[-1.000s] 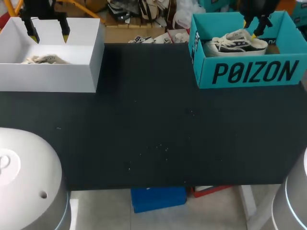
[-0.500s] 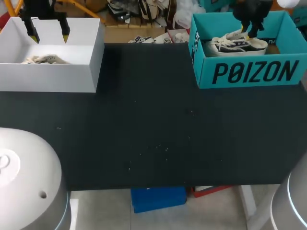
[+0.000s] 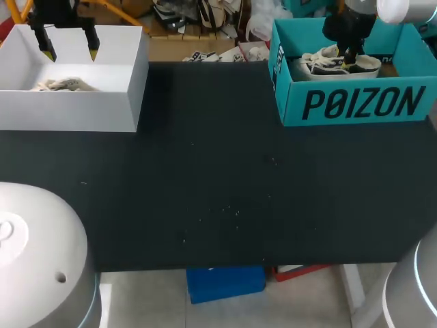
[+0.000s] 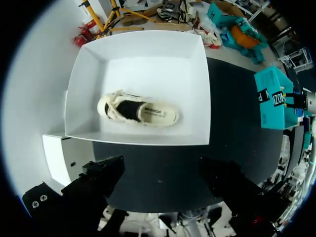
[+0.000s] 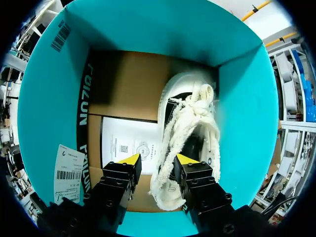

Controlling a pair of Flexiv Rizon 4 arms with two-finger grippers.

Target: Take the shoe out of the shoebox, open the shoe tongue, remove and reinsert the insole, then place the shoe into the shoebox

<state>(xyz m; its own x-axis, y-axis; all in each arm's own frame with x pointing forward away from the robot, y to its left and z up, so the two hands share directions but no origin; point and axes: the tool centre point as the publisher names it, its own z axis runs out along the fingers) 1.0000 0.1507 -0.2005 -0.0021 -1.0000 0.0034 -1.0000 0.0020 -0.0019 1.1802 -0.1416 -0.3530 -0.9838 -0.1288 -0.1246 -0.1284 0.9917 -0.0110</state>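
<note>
Barely started, with right gripper (image 5: pixel 157 159) spread apart over shoe (image 5: pixel 190 143) inside teal box (image 3: pixel 355 102) at upper right, nothing lifted yet, left gripper (image 3: pixel 68 49) likewise apart above white box (image 3: pixel 75 109) upper left.

bright, even light; white box (image 4: pixel 84 84) glares; a soft shadow lies inside the teal shoebox (image 5: pixel 49 98)
</note>
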